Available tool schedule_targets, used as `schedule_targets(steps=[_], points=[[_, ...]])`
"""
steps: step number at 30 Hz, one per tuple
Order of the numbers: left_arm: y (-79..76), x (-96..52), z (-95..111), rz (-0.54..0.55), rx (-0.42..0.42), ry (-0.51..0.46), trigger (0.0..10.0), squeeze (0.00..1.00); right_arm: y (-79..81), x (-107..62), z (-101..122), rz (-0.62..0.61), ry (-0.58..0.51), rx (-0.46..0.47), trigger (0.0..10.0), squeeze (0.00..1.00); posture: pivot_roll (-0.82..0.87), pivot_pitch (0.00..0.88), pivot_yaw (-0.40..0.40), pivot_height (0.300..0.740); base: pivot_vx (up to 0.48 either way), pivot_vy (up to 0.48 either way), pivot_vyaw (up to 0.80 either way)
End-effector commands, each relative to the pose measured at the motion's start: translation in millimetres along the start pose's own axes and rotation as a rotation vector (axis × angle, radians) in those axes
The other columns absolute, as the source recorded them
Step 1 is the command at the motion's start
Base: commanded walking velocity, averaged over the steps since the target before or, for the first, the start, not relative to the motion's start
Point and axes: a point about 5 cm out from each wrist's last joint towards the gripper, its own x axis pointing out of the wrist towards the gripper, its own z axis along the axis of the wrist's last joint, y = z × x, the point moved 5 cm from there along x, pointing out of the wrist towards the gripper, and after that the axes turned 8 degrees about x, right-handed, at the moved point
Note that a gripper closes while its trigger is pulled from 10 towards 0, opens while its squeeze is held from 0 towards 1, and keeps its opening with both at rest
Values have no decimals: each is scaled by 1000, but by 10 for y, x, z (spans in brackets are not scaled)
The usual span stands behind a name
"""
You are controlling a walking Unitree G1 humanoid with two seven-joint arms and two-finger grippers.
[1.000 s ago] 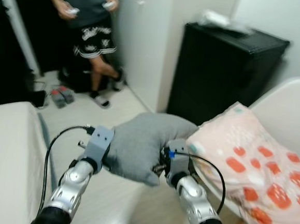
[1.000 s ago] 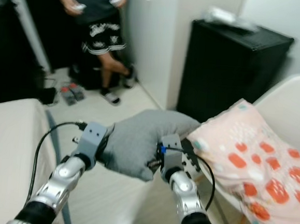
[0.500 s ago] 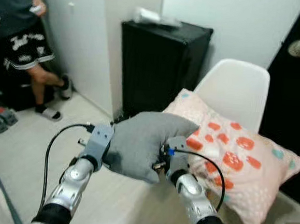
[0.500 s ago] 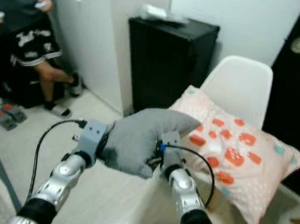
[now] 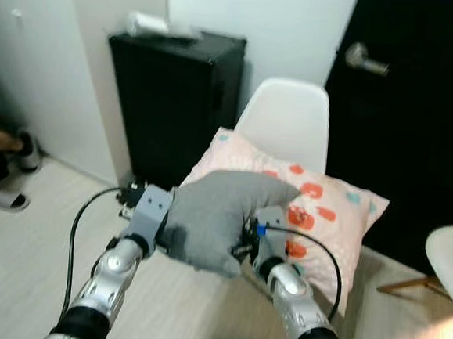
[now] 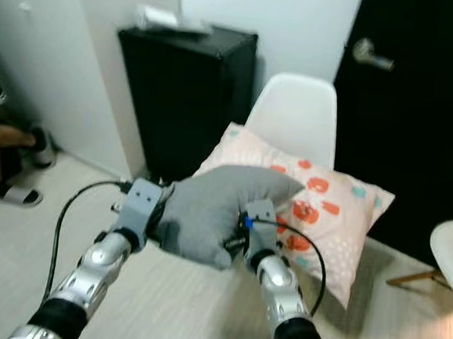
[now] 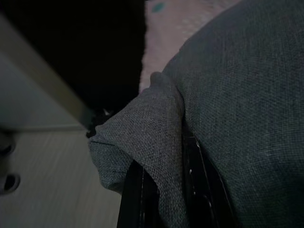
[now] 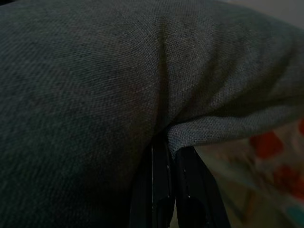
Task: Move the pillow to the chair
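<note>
- Carrying the grey pillow (image 5: 219,216) between both arms, held in the air just before the white chair (image 5: 287,123).
- The left gripper (image 7: 159,190) has its fingers pinched shut on a fold of the cloth at one end; the right gripper (image 8: 171,190) likewise clamps a seam at the other end.
- It looks soft and light, sagging between the fingers, so edge folds are the surest hold.
- A spotted pink pillow (image 5: 329,217) already lies on the seat beyond the fingertips.
</note>
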Motion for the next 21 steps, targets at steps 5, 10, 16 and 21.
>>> schedule_targets(steps=[5, 10, 16, 21], points=[[20, 8, -47, 9, -18, 16, 10000, 0, -167, -49, 61, -84, -48, 16, 10000, 0, -16, 12, 58, 740, 0, 0, -800], [30, 27, -29, 12, -23, 12, 10000, 0, -235, -78, 40, -110, -46, 27, 10000, 0, -28, 8, 60, 740, 0, 0, -800], [-5, 48, -10, 0, -13, 6, 10000, 0, -297, -114, 25, -128, -46, 32, 10000, 0, -36, 13, 60, 740, 0, 0, -800], [-7, 34, -27, 1, -15, 5, 10000, 0, -339, -146, -7, -158, -46, 55, 10000, 0, -37, 3, 47, 740, 0, 0, -800]])
